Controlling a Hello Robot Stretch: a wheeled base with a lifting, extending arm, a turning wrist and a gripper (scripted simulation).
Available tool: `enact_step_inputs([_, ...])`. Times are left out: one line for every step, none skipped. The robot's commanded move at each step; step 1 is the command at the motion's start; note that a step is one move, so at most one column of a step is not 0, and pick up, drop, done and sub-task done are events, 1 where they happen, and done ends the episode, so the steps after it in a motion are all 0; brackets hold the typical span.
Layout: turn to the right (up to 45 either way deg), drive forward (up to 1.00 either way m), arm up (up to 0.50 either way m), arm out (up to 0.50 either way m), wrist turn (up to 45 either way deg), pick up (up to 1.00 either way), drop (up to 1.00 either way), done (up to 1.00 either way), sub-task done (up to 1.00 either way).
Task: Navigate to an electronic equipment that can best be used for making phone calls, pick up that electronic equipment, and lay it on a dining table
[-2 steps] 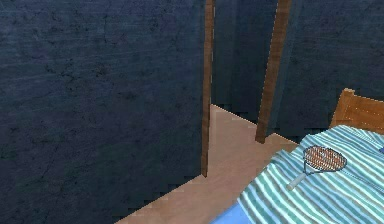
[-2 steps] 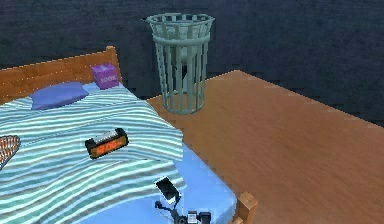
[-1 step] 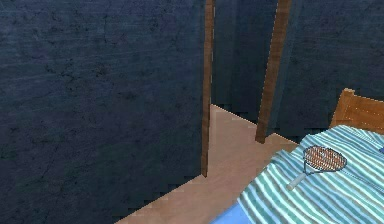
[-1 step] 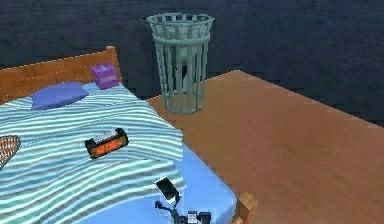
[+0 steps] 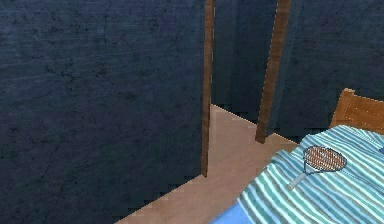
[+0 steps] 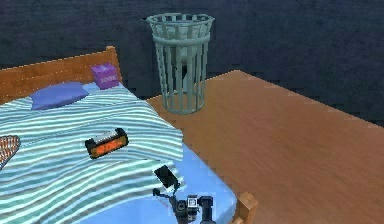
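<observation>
Dark against the striped cover, my gripper (image 6: 164, 191) sits low in the arm side view, just left of the two white marker squares (image 6: 206, 203), over the near corner of the bed (image 6: 70, 175). I cannot tell the state of its fingers from these pictures. At its far end is a small dark slab (image 6: 167, 179), tilted, flat and rectangular like a phone. With the bed right behind it, I cannot tell whether the gripper holds it or whether it lies on the cover. Farther up the blue-and-white stripes lies a black alarm clock (image 6: 106, 145) with an orange display, apart from the slab. Beyond that a lavender pillow (image 6: 58, 96) rests near the wooden headboard (image 6: 50, 72), and a purple box (image 6: 104, 72) sits at the headboard's right end. Past the bed's far corner a grey-green wire waste basket (image 6: 181, 60) stands upright on the wooden floor (image 6: 290, 150), close to the dark blue wall (image 6: 300, 40). At the arm side view's left edge I see part of a racket head, and in the forward view the tennis racket (image 5: 320, 160) lies flat on the same striped bed. Ahead, a doorway (image 5: 240, 70) with a wooden frame stands in the dark wall.
</observation>
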Motion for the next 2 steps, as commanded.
enact_step_inputs([0.0,0.00,0.48,0.00,0.0,0.00,0.00,0.00,0.00])
enact_step_inputs([0.0,0.00,0.00,0.00,-45.0,0.00,0.00,0.00,0.00])
